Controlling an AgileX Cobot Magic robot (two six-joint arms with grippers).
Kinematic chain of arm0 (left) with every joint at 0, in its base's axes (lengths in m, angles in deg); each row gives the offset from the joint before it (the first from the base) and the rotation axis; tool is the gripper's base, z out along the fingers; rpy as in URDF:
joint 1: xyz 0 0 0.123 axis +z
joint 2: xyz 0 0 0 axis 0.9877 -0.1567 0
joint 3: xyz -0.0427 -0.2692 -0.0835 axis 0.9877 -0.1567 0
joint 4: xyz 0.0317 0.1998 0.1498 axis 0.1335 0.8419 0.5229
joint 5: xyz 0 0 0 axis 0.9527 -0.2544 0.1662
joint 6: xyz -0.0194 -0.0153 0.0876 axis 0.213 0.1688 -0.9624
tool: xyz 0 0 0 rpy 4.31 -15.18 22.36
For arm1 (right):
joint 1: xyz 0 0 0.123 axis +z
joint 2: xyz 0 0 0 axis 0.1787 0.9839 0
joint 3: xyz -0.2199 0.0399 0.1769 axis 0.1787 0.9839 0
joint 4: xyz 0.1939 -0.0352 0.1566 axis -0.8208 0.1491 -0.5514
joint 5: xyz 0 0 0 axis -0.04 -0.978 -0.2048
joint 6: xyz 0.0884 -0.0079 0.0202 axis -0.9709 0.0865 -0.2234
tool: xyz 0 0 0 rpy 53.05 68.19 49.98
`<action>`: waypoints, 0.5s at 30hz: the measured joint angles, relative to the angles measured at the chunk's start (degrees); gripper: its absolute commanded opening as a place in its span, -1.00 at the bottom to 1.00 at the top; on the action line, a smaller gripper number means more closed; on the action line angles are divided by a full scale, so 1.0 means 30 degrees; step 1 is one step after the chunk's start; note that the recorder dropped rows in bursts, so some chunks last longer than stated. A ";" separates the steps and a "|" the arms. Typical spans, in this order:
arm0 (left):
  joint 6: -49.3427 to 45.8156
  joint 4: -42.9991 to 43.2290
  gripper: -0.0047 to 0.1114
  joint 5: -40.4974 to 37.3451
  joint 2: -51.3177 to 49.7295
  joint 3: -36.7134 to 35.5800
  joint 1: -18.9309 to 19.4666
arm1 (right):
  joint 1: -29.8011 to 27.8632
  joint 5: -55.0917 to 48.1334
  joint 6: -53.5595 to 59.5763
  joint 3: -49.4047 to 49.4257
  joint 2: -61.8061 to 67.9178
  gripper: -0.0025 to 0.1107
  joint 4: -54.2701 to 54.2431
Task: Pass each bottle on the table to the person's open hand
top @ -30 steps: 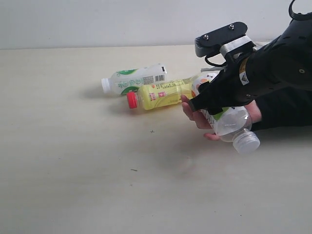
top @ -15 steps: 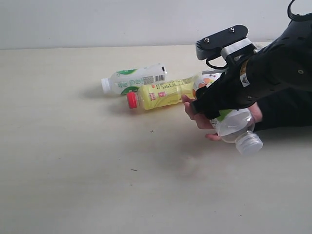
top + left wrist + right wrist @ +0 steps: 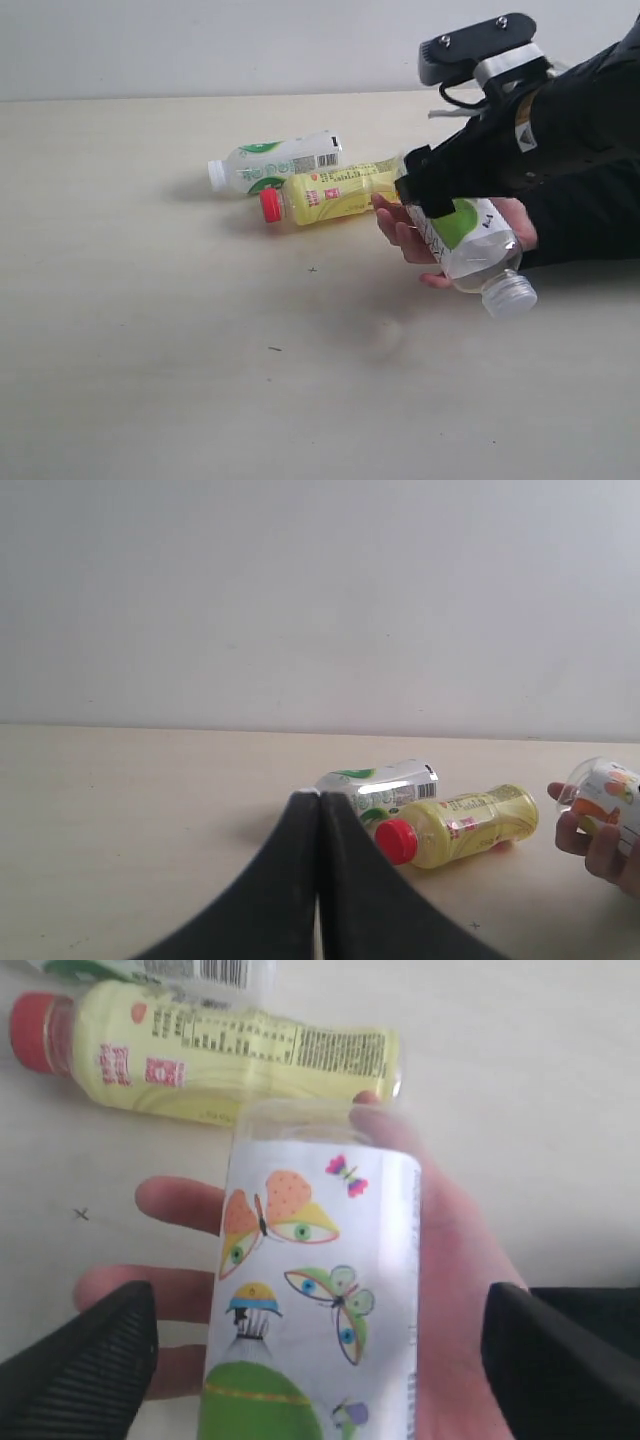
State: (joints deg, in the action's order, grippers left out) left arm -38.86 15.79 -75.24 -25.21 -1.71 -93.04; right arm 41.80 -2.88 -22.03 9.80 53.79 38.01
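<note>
the right hand (image 3: 320,1352) hangs low over the person's open hand (image 3: 403,236), its black arm reaching in from the counter's right side, and its two pads sit wide apart on either side of the butterfly bottle (image 3: 470,246) without touching it. the left hand (image 3: 318,802) is held low above the counter (image 3: 150,350), fingers pressed flat together with nothing between them. the butterfly bottle lies across the person's palm toward the right end of the counter, white cap pointing at the near edge, with a white label printed with butterflies over a green patch and a clear neck. the yellow bottle (image 3: 335,192) lies on its side nearer the far edge, red cap to the left, its base just beside the person's fingertips. the white-and-green bottle (image 3: 275,160) lies just behind it, touching or nearly so. the robot arm hides the butterfly bottle's base and blends with the black sleeve, and the left wrist view cuts that bottle off.
</note>
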 measured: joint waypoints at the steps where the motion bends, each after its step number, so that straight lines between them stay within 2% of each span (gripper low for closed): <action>1: 0.0000 0.0000 -0.92 0.0000 0.0000 0.0000 0.0000 | 0.0000 -0.0013 -0.0032 0.0000 -0.0433 0.58 0.0000; 6: 0.0000 0.0000 -0.92 0.0000 0.0000 0.0000 0.0000 | 0.0000 -0.0563 -0.0032 0.0000 -0.2789 0.57 0.0000; 8: 0.0000 0.0000 -0.92 0.0000 0.0000 0.0000 0.0000 | 0.0000 -0.1133 -0.0032 0.0000 -0.3680 0.47 0.0000; 10: 0.0000 0.0000 -0.92 0.0000 0.0000 0.0000 0.0000 | 0.0000 -0.2097 0.0009 0.0000 -0.4624 0.20 -0.0033; 15: 0.0000 0.0000 -0.92 0.0000 0.0000 0.0000 0.0000 | 0.0000 -0.5612 0.1617 0.0083 -0.7081 -0.95 -0.0146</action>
State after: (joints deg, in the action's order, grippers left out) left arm -38.86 15.79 -75.24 -25.21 -1.71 -93.04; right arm 41.80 -19.71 -17.17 10.04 32.55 37.57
